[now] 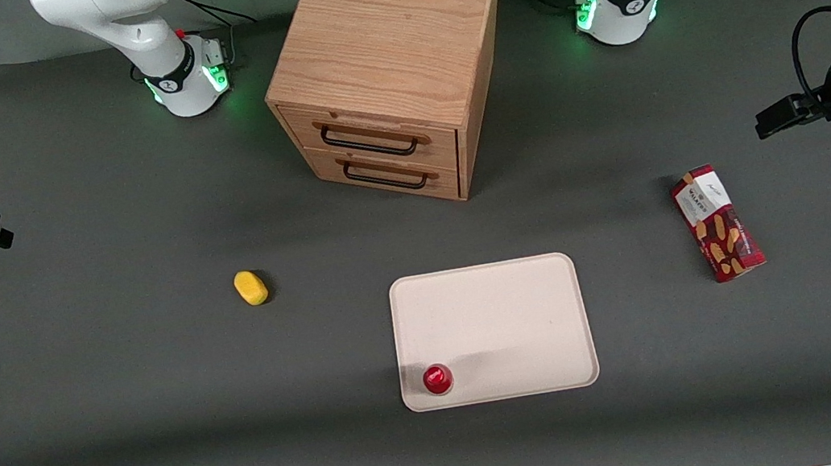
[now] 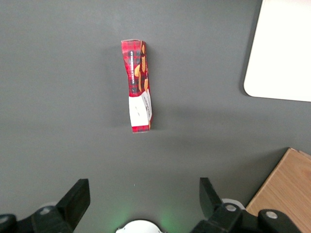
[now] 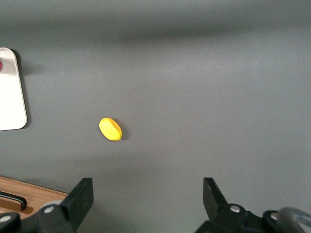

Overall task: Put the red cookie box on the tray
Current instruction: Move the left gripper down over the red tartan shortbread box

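we found the red cookie box (image 1: 716,221) lying flat on the grey table (image 1: 120,388), toward the working arm's end and well apart from the tray (image 1: 523,307), which sat nearer the front camera than the wooden drawer cabinet (image 1: 392,65). our gripper (image 2: 143,199) hung above the table near the box, its jaws spread wide and holding nothing. in the left wrist view the box's long axis ran roughly straight away from the gap between the fingers (image 2: 77,194), so we judged the jaws already lined up to close across its narrow width once the arm moved forward over it and came down. a small red cup (image 1: 437,379) stood in one corner of the tray, which we judged left ample bare surface for the box.
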Action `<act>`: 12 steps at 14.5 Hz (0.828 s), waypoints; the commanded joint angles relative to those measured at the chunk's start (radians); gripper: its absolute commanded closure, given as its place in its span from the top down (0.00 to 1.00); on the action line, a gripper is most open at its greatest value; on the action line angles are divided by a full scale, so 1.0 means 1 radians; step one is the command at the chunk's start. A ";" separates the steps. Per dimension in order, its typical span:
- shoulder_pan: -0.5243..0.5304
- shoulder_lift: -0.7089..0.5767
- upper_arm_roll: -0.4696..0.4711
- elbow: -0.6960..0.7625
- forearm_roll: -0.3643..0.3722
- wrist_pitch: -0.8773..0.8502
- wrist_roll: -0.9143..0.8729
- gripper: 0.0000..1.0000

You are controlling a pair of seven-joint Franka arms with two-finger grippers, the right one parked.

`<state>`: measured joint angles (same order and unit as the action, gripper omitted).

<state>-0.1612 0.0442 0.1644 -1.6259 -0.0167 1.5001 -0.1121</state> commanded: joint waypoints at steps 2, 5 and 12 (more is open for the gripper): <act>0.022 0.035 -0.011 0.063 -0.016 -0.049 0.048 1.00; 0.020 0.052 -0.008 0.067 -0.017 -0.047 0.051 1.00; 0.025 0.132 0.063 -0.289 -0.019 0.445 0.100 1.00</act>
<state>-0.1406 0.1998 0.2067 -1.7515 -0.0214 1.7704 -0.0376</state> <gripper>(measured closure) 0.000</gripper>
